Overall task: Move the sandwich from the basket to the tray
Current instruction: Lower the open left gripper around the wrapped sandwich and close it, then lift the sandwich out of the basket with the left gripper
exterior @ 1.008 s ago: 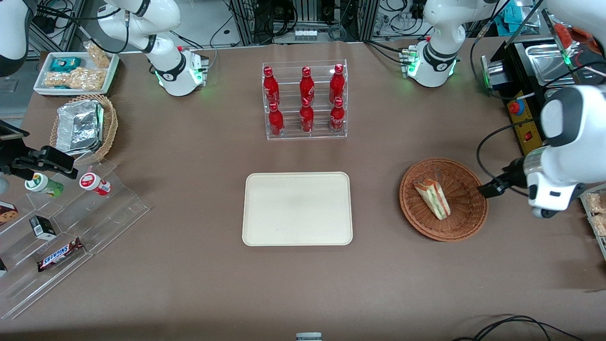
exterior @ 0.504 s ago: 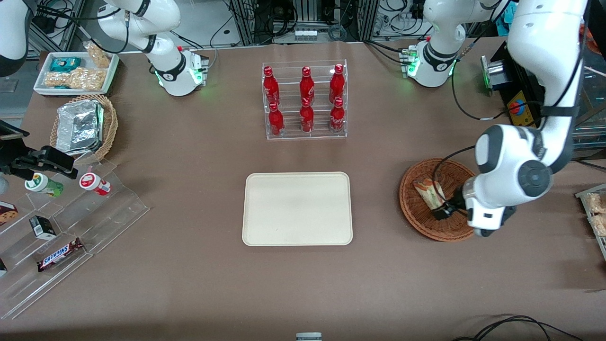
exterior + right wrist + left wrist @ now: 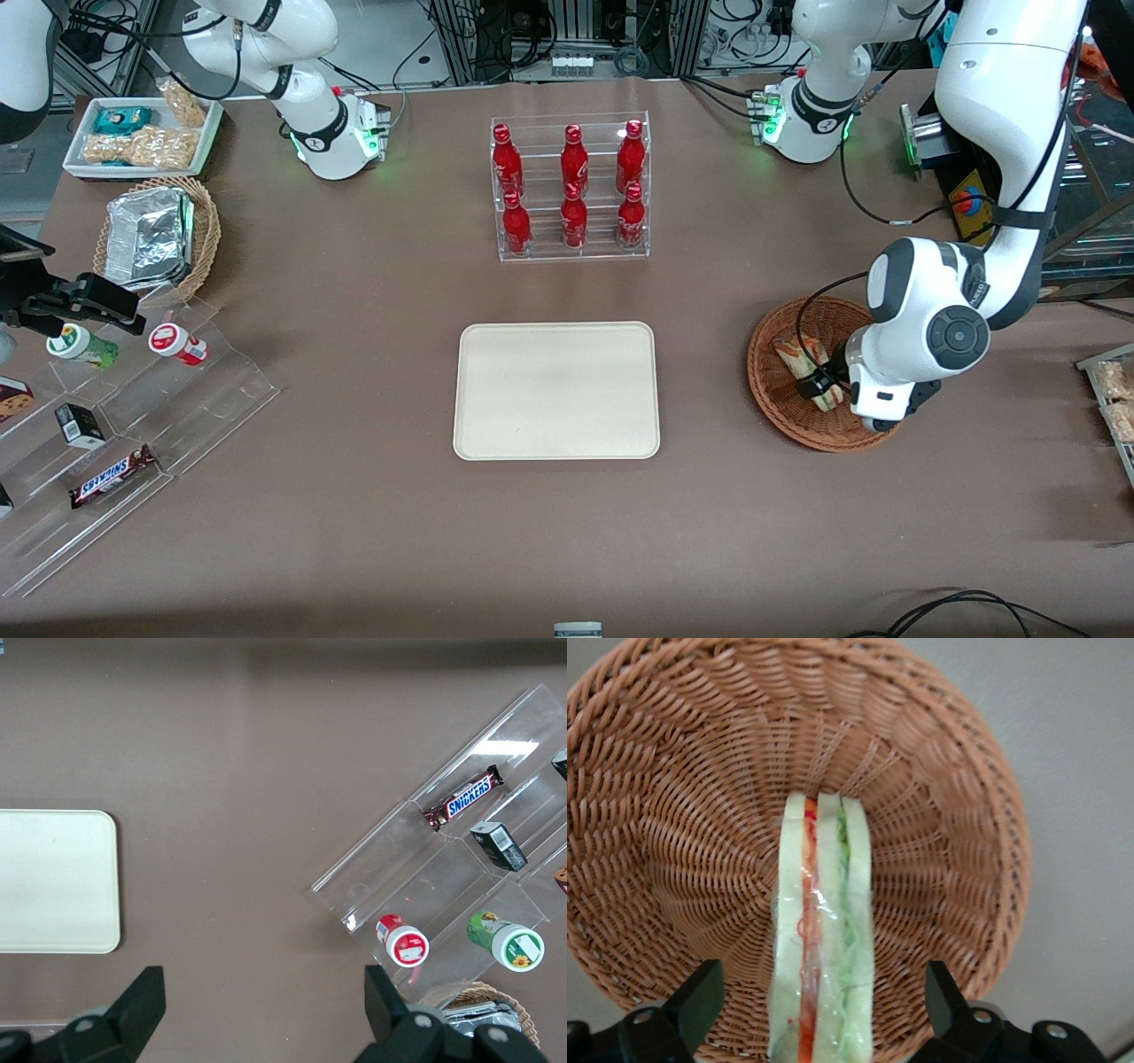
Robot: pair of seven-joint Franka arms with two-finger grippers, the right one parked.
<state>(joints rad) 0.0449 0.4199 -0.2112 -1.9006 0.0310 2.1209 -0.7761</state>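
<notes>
The sandwich (image 3: 822, 930) lies in the basket (image 3: 682, 815), its long axis running twelve to six between the spread fingers (image 3: 700, 997) of the open gripper (image 3: 819, 1001) straddling it.

A: what's the working arm look like?
B: glossy white shells, dark grey round joint caps, black cable looped alongside, green light at its base. pincer (image 3: 817, 385) has black fingers (image 3: 698, 1001).
</notes>
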